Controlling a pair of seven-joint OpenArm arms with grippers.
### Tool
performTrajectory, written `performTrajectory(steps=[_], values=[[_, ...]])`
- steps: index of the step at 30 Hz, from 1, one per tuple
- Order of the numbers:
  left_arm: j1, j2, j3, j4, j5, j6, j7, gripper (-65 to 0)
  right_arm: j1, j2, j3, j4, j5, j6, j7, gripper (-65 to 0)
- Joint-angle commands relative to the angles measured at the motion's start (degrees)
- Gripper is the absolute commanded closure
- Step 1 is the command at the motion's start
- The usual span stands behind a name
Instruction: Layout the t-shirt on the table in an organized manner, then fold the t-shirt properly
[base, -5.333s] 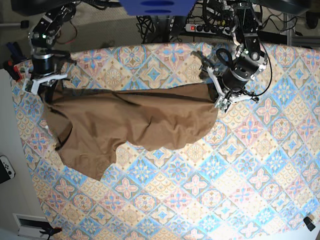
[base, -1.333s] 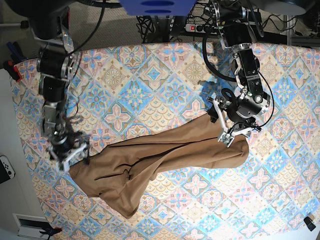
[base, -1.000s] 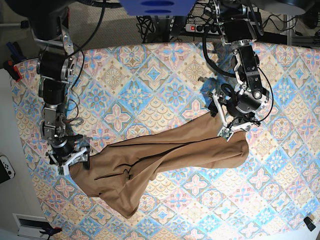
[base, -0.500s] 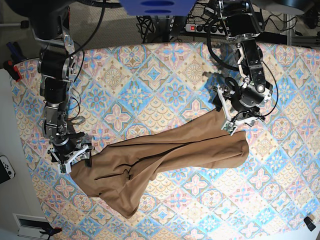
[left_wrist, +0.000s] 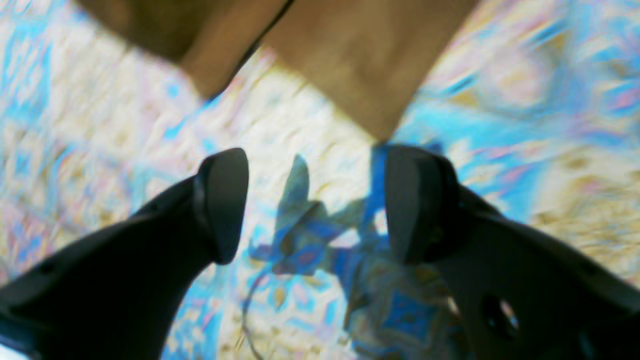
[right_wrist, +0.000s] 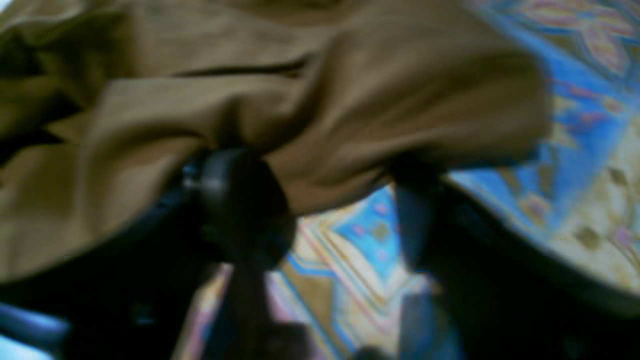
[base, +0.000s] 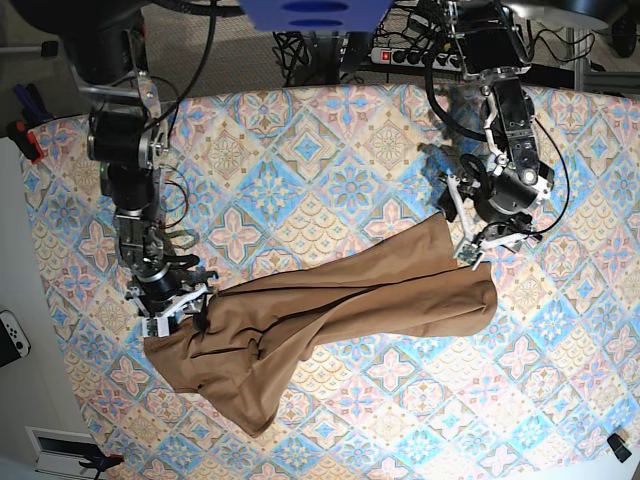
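across the table (base: 330, 140), t-shirt (base: 330, 310) bunched from 8 to 3 o'clock, unfolded; left gripper (left_wrist: 315, 200) wide, empty; right gripper (right_wrist: 340, 205) partly closed round cloth, hold uncertain.

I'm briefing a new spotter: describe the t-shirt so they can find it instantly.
Look at the table, covered in a pastel blue, pink and cream tile pattern. Across its lower middle lies the t-shirt, a plain tan-brown crumpled band stretching between the two arms. It is the only unpatterned thing lying on the cloth.
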Motion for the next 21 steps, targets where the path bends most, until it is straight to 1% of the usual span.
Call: performTrajectory(steps=[1,4,5,7,10,12,15,18,21], values=[[-0.8,-0.4,0.1,0.9,-0.8,0.3,-0.9,-39.7,0.1,0.0,-0.3,0.3,-1.1,1.4,-4.4,-24.8],[-0.8,-0.3,0.4,0.8,-0.9,0.3,-0.9,-39.7,0.1,-0.1,-0.1,4.4,-1.1,1.3,-4.7,-4.4],[-0.8,-0.3,0.5,0.7,-0.9,0.3,-0.9,-39.7,-0.1,-0.1,0.0,6.0,-1.1,1.3,-4.7,0.0],[-0.8,-0.3,0.5,0.7,-0.9,0.3,-0.9,-39.7,-0.2,-0.1,0.0,10.8,-1.0,1.3,-5.3,0.0],[-0.7,-0.4,0.5,0.7,-0.7,0.3,-0.9,-39.7,-0.5,-0.1,0.1,21.9,-0.9,1.3,-10.5,0.0],[-0.7,-0.4,0.5,0.6,-0.7,0.3,-0.9,-39.7,-5.6,0.1,1.2,30.8,-0.9,1.3,-13.9,0.0],[-0.7,-0.3,0.5,0.6,-0.8,0.3,-0.9,-39.7,-13.7,-0.1,4.9,43.6,-1.1,1.3,-16.6,0.0],[-0.7,-0.2,0.5,0.6,-1.0,0.3,-0.9,-39.7,-19.0,-0.1,7.5,55.1,-1.1,1.3,-20.3,0.0],[-0.7,-0.1,0.6,0.6,-1.1,0.3,-0.9,-39.7,-22.6,-0.4,8.7,65.3,-1.0,1.3,-24.0,0.0]])
